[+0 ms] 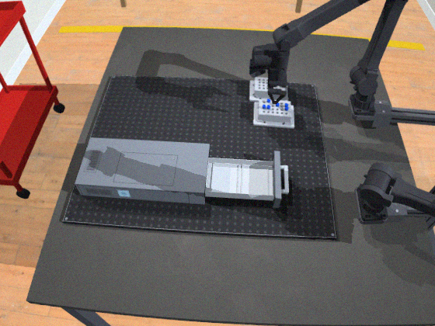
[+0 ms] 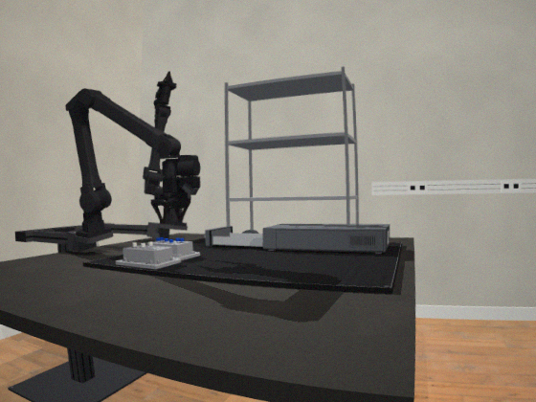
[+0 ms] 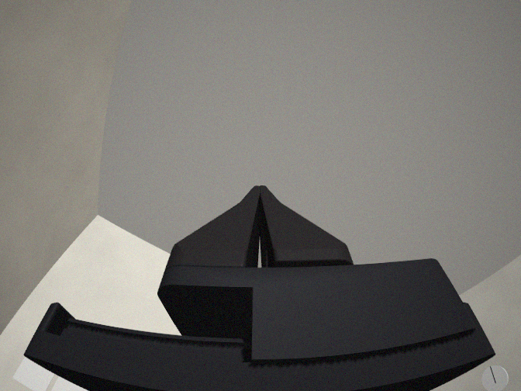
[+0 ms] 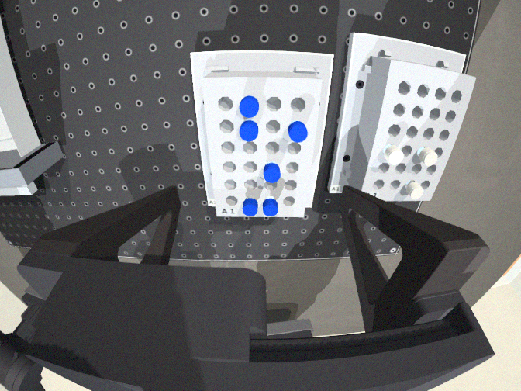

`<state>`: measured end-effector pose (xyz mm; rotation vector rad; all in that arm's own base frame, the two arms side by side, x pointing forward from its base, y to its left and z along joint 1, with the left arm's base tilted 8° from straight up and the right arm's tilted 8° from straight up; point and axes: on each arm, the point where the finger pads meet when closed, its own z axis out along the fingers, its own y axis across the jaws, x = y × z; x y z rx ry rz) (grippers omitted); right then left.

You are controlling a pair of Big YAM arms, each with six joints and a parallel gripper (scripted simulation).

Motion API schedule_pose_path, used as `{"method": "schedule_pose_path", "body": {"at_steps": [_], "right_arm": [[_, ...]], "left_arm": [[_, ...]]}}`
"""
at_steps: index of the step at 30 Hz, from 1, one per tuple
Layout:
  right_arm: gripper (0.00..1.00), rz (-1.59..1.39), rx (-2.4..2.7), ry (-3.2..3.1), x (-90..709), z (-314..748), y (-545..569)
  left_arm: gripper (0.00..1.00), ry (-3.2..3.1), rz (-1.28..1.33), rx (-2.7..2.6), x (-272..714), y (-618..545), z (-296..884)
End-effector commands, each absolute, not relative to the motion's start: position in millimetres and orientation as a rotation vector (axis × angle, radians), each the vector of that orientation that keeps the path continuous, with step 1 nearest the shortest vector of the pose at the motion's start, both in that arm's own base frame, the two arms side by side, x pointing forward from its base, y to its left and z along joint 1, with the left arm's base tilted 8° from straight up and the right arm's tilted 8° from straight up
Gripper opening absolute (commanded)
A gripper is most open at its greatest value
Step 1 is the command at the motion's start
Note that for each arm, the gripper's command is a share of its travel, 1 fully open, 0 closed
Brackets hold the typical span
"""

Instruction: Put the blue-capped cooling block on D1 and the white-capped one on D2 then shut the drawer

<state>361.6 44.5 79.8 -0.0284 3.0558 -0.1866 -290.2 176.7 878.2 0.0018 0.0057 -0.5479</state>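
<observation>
Right jaws [image 1: 276,102] [image 2: 170,213] wide open, above the blue-capped block [image 1: 275,115] [image 2: 176,249] [image 4: 261,147], rigid, best gripped by its sides; left jaws [image 2: 168,73] closed, nothing held!

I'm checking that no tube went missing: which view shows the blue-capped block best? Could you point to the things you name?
Right wrist: all six caps on the block [image 1: 275,117] [image 2: 176,249] [image 4: 260,157] are distinct. The top view shows it smaller; exterior, side-on, caps bunched. Left wrist doesn't show it.

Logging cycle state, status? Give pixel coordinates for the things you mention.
Right pincer [image 4: 261,191] open above blue-capped block [image 1: 274,115] [image 2: 176,249] [image 4: 260,147]; left pincer [image 2: 168,74] [image 3: 260,186] shut, raised. Both blocks on deck. Drawer [image 1: 241,179] [image 2: 237,240] open, nothing visibly blocking.
</observation>
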Motion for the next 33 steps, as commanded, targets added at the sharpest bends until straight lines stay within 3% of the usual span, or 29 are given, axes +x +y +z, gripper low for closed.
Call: {"method": "schedule_pose_path", "body": {"at_steps": [1,33], "right_arm": [[1.0,-0.167,-0.018,2.982,383,116,54],[1.0,-0.177,-0.02,3.015,374,110,50]], "left_arm": [[0.0,0.039,-0.54,0.012,-272,163,886],[0.0,0.039,-0.54,0.012,-272,163,886]]}}
